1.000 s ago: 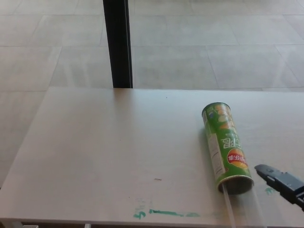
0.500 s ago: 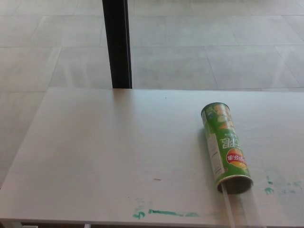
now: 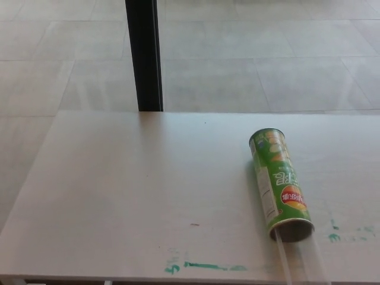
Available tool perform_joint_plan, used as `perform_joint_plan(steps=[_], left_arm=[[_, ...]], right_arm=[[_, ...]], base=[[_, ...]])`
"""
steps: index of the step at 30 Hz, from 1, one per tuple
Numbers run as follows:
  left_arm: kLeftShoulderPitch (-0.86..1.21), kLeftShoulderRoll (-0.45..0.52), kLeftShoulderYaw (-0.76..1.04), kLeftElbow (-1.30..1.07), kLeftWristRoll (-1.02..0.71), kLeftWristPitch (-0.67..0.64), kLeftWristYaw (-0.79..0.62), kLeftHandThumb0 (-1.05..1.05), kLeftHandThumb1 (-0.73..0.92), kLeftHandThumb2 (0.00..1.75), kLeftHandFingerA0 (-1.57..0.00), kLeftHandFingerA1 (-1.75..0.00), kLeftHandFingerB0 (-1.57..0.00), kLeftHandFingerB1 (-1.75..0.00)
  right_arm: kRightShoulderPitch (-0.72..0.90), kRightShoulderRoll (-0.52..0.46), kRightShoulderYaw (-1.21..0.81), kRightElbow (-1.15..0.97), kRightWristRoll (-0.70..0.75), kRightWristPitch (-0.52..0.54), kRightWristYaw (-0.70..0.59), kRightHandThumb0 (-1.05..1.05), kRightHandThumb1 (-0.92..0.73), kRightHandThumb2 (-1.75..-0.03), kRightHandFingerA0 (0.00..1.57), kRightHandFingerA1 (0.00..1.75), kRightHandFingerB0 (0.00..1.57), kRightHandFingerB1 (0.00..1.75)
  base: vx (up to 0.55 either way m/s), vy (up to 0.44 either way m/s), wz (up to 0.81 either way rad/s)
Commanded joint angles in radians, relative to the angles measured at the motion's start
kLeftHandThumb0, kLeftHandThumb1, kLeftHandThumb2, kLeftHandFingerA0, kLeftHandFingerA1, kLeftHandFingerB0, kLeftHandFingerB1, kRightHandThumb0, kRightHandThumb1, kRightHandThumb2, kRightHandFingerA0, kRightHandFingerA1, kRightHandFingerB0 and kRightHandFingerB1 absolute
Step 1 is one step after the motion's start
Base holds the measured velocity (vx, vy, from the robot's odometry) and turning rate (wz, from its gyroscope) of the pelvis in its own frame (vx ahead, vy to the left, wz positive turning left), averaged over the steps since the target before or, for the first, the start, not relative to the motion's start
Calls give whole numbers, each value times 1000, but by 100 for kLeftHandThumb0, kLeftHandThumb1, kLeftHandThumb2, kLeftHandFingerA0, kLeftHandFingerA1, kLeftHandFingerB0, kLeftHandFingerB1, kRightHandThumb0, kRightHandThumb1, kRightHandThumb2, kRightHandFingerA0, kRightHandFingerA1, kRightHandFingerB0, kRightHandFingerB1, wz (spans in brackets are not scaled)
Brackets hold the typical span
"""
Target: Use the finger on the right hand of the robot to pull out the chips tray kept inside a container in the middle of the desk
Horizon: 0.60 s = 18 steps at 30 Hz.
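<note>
A green chips can (image 3: 279,182) lies on its side on the white desk (image 3: 136,190), right of the middle. Its open mouth (image 3: 292,229) faces the near edge. A clear plastic tray (image 3: 300,261) sticks out of the mouth and reaches toward the desk's front edge. Neither of my hands shows in the head view.
Green marker scribbles (image 3: 202,266) run along the desk's near edge, with more (image 3: 344,233) to the right of the can. A black post (image 3: 144,54) stands behind the far edge of the desk. Pale floor tiles (image 3: 267,47) lie beyond.
My right hand, seen at the lower right a second ago, has left the view. The picture has shifted slightly left; the can looks unmoved on the desk.
</note>
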Motion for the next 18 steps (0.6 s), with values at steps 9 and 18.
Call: perform_joint_plan(steps=[9, 18], left_arm=[[5, 12, -1, 12, 2, -18, 7, -39, 75, 61, -47, -47, -37, -36], [4, 15, 4, 16, -2, -13, 7, -38, 75, 62, -46, -44, -38, -37]], right_arm=[[-151, 103, -87, 431, 267, 79, -78, -19, -42, -89, 79, 101, 8, 52], [-181, 105, -35, 524, 348, 79, 21, -17, -44, -91, 80, 94, 9, 50]], base=[[0, 0, 0], [0, 0, 0]])
